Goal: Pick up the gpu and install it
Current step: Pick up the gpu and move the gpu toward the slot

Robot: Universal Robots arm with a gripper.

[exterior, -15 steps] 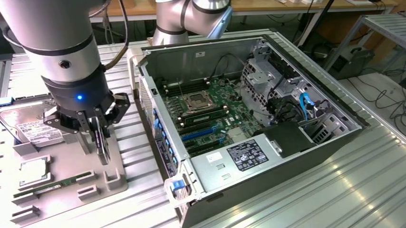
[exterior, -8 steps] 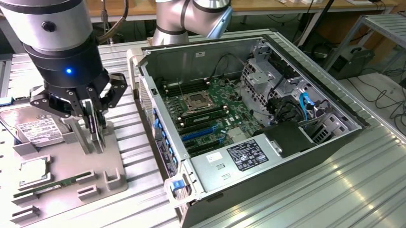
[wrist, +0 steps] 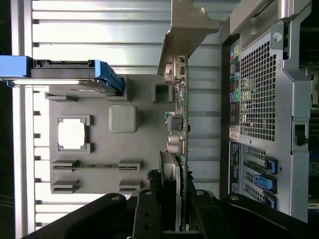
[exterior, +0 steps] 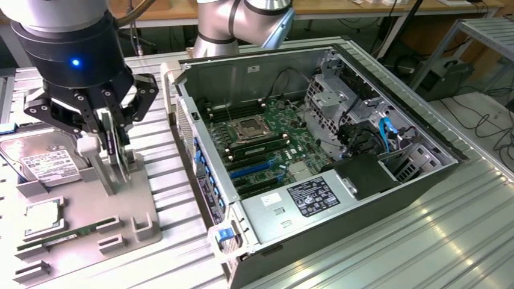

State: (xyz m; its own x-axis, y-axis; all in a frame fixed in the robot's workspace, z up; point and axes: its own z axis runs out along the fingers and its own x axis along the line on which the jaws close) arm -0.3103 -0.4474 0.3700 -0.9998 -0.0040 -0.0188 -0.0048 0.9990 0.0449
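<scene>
Fingers [wrist: 148,214] of the gripper [exterior: 115,174] are pressed together on the gpu [wrist: 180,124]. They pinch the thin card from both sides. The card stands on its edge, with its shiny metal end [wrist: 187,30] pointing away from the gripper. I can see a strip of green board and some little plugs along it.

The card hangs over the gray tray [exterior: 156,201], which sits beside the open computer [exterior: 449,162], on the exterior view's left. The gripper is well up above the tray. I cannot tell if the card is lifted free of the tray or only just gripped in its holder.

So I think this is the picking-up step. The grab looks done, but the card is not in the computer yet. It is well apart from the blue slots [exterior: 255,167] on the green board inside the case.

Other parts lie on the tray too. A hard drive [exterior: 48,162] with a white label is near the gripper. A square chip [exterior: 44,218] and a thin memory stick [exterior: 60,238] sit further along.

To go on, I think the hold must stay tight so the card does not slip or tip. The card would need to keep straight up and miss the case wall. Its long edge would have to line up with a slot, and its metal end with the back of the case.
</scene>
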